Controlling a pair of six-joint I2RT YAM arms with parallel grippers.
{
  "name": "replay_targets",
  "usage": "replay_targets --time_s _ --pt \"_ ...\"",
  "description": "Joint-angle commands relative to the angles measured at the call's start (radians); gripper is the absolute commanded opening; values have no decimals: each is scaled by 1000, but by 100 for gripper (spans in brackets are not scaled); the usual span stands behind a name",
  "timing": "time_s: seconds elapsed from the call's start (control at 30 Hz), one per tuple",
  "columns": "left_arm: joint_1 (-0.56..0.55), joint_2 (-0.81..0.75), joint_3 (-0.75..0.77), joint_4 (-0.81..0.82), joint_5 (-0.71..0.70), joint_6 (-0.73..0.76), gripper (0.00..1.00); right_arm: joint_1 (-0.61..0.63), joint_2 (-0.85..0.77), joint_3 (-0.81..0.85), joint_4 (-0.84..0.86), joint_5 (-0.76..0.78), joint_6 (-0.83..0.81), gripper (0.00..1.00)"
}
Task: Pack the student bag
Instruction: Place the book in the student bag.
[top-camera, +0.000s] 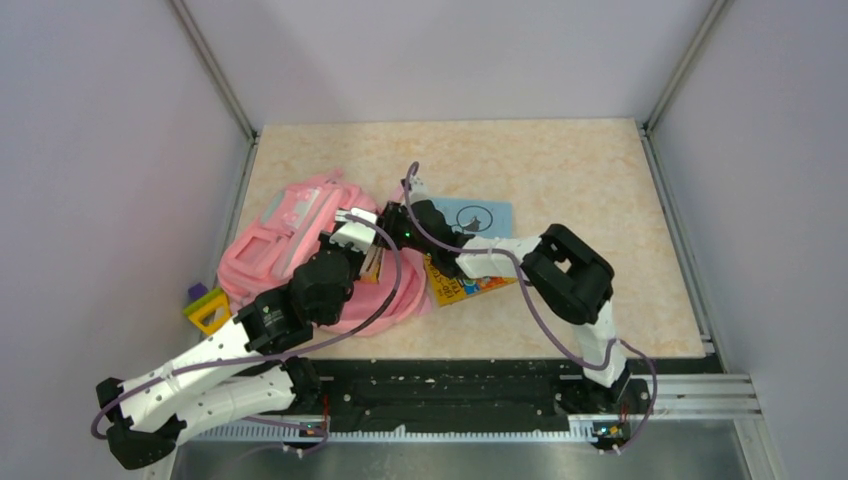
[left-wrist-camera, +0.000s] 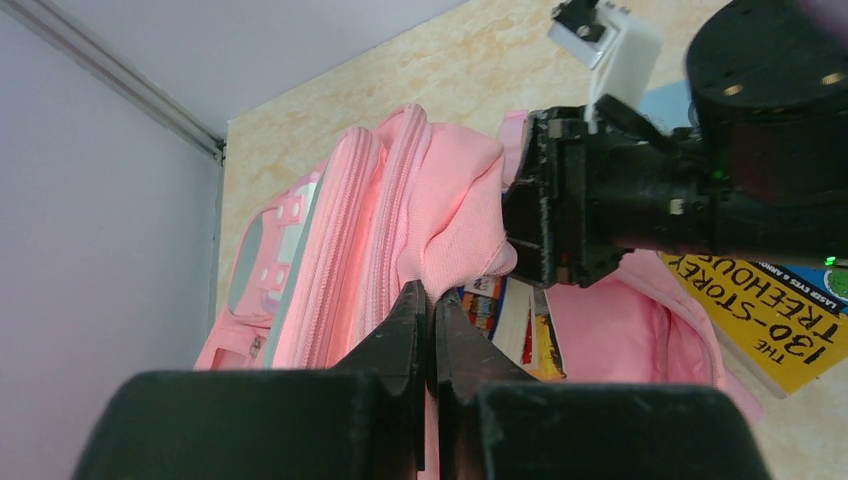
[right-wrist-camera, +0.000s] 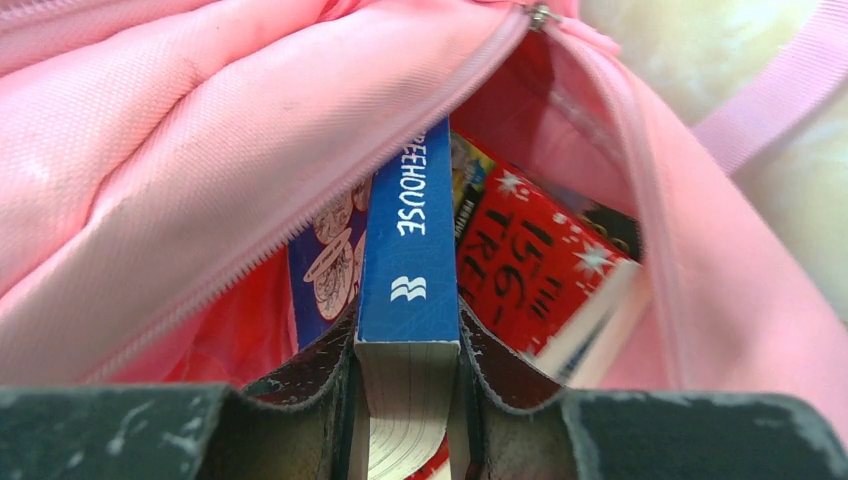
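The student bag (top-camera: 285, 250), pink and soft, lies at the table's left with its mouth facing right. My left gripper (left-wrist-camera: 432, 295) is shut on a fold of the pink fabric at the upper lip of the bag (left-wrist-camera: 380, 220). My right gripper (right-wrist-camera: 407, 330) is shut on a blue book (right-wrist-camera: 410, 250), clamped across its spine and pages, and pokes into the open bag (right-wrist-camera: 200, 150). A red book (right-wrist-camera: 530, 265) lies inside the bag beside it. In the top view both grippers, left (top-camera: 352, 228) and right (top-camera: 400, 222), meet at the bag's mouth.
A yellow "130-Storey Treehouse" book (top-camera: 462, 285) lies on the table under my right arm, and a light blue book (top-camera: 482, 214) lies behind it. A purple and yellow object (top-camera: 207, 306) sits at the bag's left, near the side wall.
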Motion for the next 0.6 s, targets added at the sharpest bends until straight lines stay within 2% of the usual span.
replay_targets --time_s 0.0,0.13,0.23,0.27,0.47,0.53,0.57 --pt "-7 -22 12 130 31 -17 0 43 94 125 -78 43 -67 6" --pt "-8 -21 10 130 36 -20 0 47 104 131 -75 26 -80 31" --pt "-7 -19 7 130 38 -18 0 47 51 88 -74 32 -120 57" --pt "-8 -18 7 131 41 -18 0 47 26 64 -68 37 -136 63" --pt "-8 -3 7 127 58 -23 0 45 -177 -126 -2 40 -220 79" --pt "-8 3 6 127 61 -24 0 45 -237 -164 -31 24 -256 95" --pt "-6 5 5 126 63 -22 0 45 -271 -186 -55 26 -273 96"
